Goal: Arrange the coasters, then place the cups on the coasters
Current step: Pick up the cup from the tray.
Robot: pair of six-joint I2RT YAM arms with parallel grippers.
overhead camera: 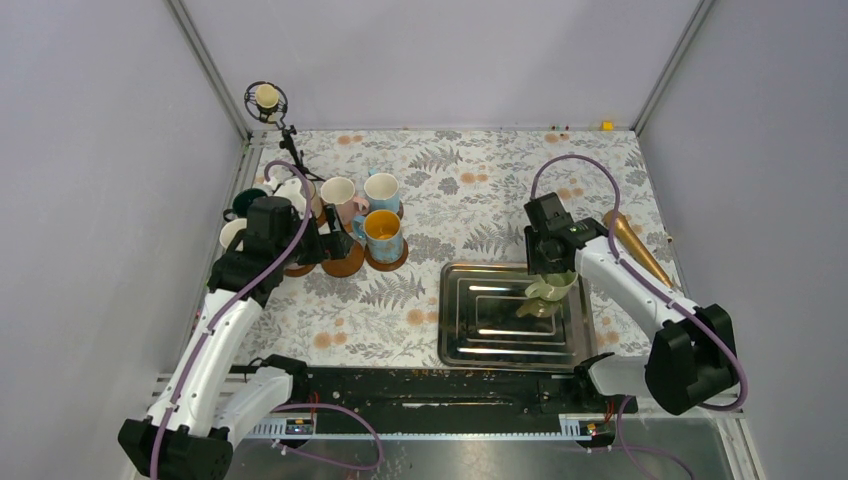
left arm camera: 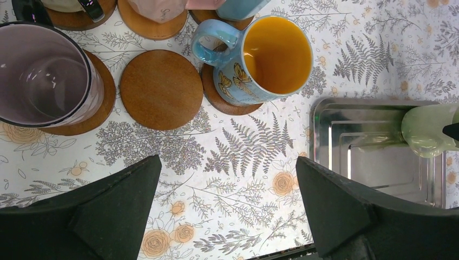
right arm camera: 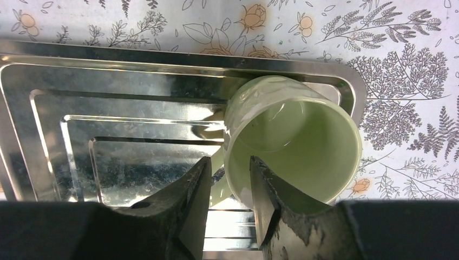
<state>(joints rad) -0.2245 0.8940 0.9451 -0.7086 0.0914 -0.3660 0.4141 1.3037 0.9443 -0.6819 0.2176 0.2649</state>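
The right hand is closing on the pale green mug (right arm camera: 292,141). The hand straddles the mug's rim, with one finger inside the mug and the other finger (right arm camera: 189,189) outside, near the handle. The mug is upright, with its opening toward the wrist camera, and it is at the right part of the steel tray (right arm camera: 108,81). I cannot tell if its bottom touches the tray.

On the left side of the bench (overhead camera: 450,190) one bare coaster (left arm camera: 161,89) lies flat. It lies between a mauve mug (left arm camera: 43,76) and a blue butterfly mug (left arm camera: 270,57) with an orange inside. Each of these two mugs stands upright on its own brown coaster. More mugs stand close together behind them, among them a white mug (overhead camera: 338,190) and a light blue mug (overhead camera: 382,190).

The left hand (left arm camera: 227,162) is wide open and holds nothing. It hangs over the floral cloth just on the near side of the bare coaster, well apart from the tray.
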